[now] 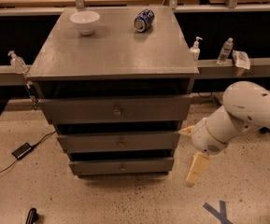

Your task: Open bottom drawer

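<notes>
The bottom drawer is the lowest of three grey flat fronts on the cabinet, with a small round knob at its middle. It sits flush with the cabinet. The middle drawer and the top drawer are above it. My gripper hangs from the white arm to the right of the cabinet, at about the bottom drawer's height, pointing down toward the floor. It is apart from the drawer and holds nothing.
A white bowl and a blue can lie on the cabinet top. Bottles stand on the ledges at left and right. A cable with a black adapter lies on the floor at left. Blue tape marks the floor.
</notes>
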